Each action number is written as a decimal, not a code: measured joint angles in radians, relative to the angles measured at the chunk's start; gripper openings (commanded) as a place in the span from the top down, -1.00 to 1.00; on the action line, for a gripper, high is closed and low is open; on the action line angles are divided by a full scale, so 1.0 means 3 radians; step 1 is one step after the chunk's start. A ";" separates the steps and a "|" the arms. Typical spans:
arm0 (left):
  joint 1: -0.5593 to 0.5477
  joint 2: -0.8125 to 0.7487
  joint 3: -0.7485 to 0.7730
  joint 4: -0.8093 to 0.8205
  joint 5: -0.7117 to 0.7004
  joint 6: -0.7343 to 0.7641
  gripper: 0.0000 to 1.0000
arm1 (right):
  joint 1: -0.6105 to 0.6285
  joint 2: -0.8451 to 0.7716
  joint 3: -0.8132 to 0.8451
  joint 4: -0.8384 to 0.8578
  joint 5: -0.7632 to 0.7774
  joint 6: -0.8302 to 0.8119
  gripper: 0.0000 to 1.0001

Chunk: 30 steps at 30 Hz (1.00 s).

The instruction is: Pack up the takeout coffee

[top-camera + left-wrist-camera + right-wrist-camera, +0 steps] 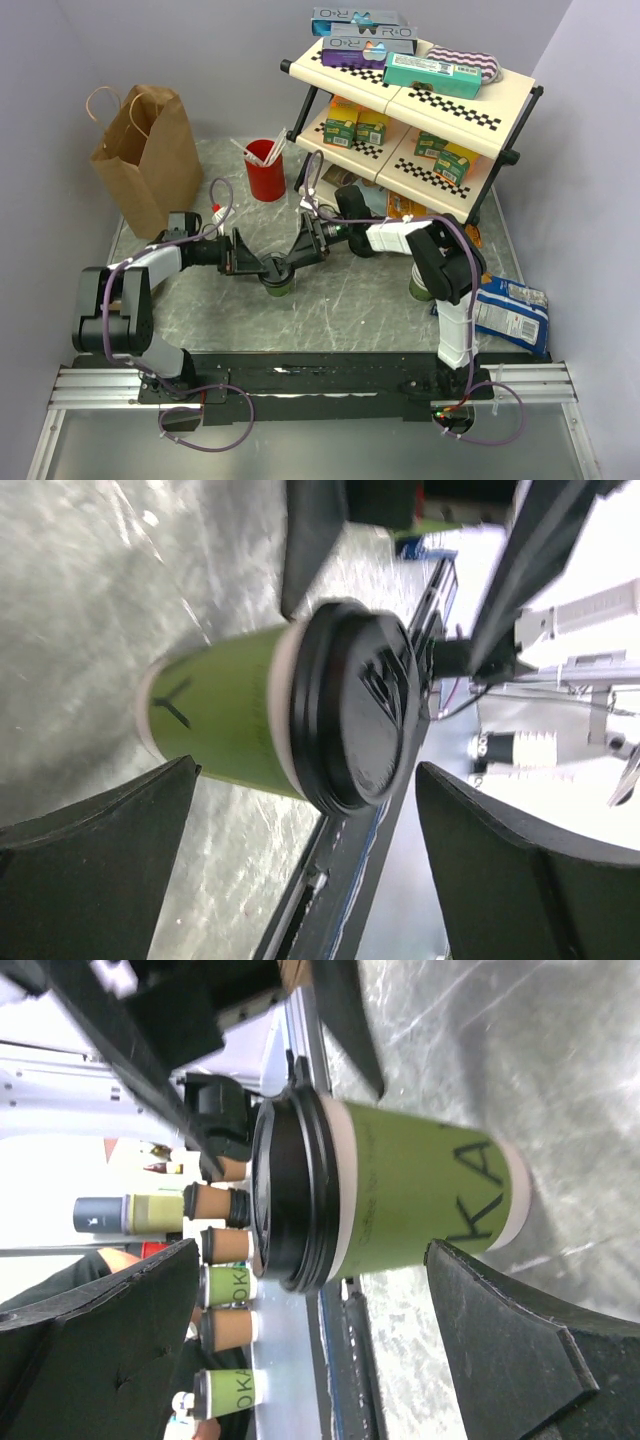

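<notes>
The takeout coffee, a green paper cup with a black lid, stands upright on the grey table between my two grippers. My left gripper comes at it from the left and my right gripper from the right, both low and close. In the left wrist view the takeout coffee sits just beyond the open left gripper. The right wrist view shows the takeout coffee just ahead of the open right gripper. Neither gripper's fingers press on it.
A brown paper bag stands open at the back left. A red cup with sticks is behind the coffee. A two-tier checkered shelf with boxes fills the back right. A blue snack bag lies at the right edge.
</notes>
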 measured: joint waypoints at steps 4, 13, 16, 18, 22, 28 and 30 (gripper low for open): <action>0.0014 0.0108 -0.0001 0.0324 -0.0013 -0.0303 -0.94 | 0.0008 -0.0127 -0.0120 -0.0141 0.0013 -0.0125 -1.00; 0.0015 0.0346 0.0097 0.0785 -0.0015 -0.0656 -0.93 | 0.0132 -0.0203 -0.0014 -0.0908 0.0277 -0.0715 -0.99; 0.0014 0.0412 0.0109 0.0936 -0.0017 -0.0774 -0.93 | 0.0193 -0.0202 0.0047 -0.1019 0.0345 -0.0805 -1.00; 0.0013 0.0440 0.0113 0.0994 -0.0028 -0.0835 -0.94 | 0.0226 -0.0201 0.0058 -0.1043 0.0359 -0.0820 -1.00; -0.0009 0.0487 0.0116 0.1057 -0.0071 -0.0905 -0.94 | 0.0233 -0.0184 0.0062 -0.1085 0.0397 -0.0821 -1.00; -0.0042 0.0589 0.0116 0.1101 -0.0118 -0.1002 -0.94 | 0.0233 -0.0131 0.0062 -0.1094 0.0413 -0.0781 -0.99; -0.0045 0.0622 0.0121 0.1133 -0.0111 -0.1058 -0.94 | 0.0233 -0.0123 0.0064 -0.1091 0.0412 -0.0773 -0.98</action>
